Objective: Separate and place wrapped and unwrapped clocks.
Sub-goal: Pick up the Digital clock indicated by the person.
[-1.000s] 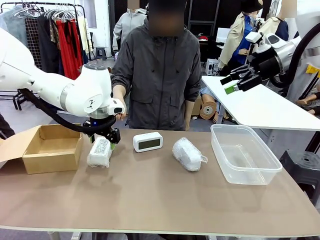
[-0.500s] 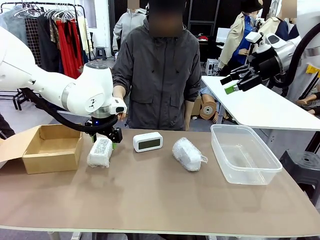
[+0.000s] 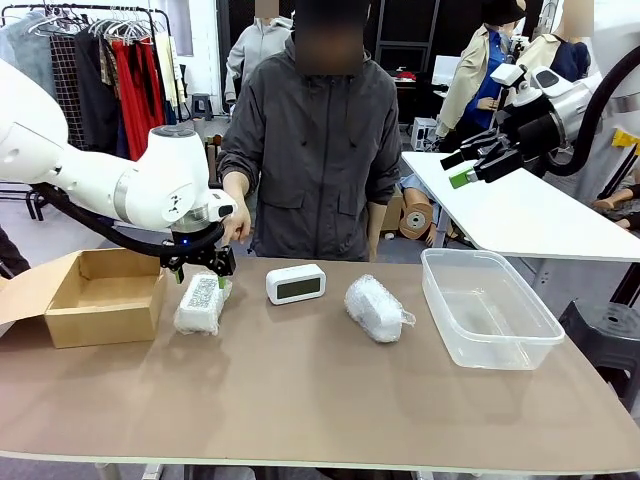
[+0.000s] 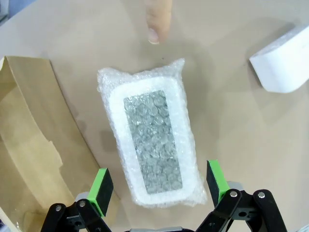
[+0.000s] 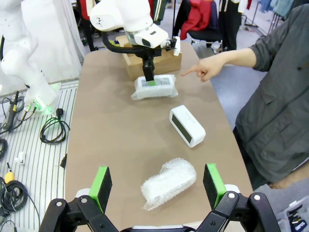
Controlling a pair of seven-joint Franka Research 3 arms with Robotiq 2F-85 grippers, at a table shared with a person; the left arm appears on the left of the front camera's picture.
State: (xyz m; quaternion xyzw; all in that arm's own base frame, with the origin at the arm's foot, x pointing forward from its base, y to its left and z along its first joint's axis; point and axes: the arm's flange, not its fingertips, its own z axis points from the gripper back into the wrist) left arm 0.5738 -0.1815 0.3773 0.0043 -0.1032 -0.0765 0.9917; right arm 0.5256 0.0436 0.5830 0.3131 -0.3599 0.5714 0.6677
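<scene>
Left gripper (image 3: 199, 274): jaws wide, nothing held; poised over the left wrapped clock (image 4: 152, 140), a green pad on each side of its near end; contact not discernible
Right gripper (image 3: 463, 171): jaws wide, empty; raised high at the right, well apart from the table (image 3: 300, 400)
Left wrapped clock: flat on the table just beside the cardboard box (image 3: 100, 295), screen up under the bubble wrap
Bare clock (image 3: 296, 284): near mid-table, between the two wrapped ones, dark screen toward the robot
Right wrapped clock (image 3: 375, 308): between bare clock and plastic tub (image 3: 432, 292), touching neither
Person's hand (image 5: 205, 67): forefinger pointing at the left wrapped clock, tip near its far end
</scene>
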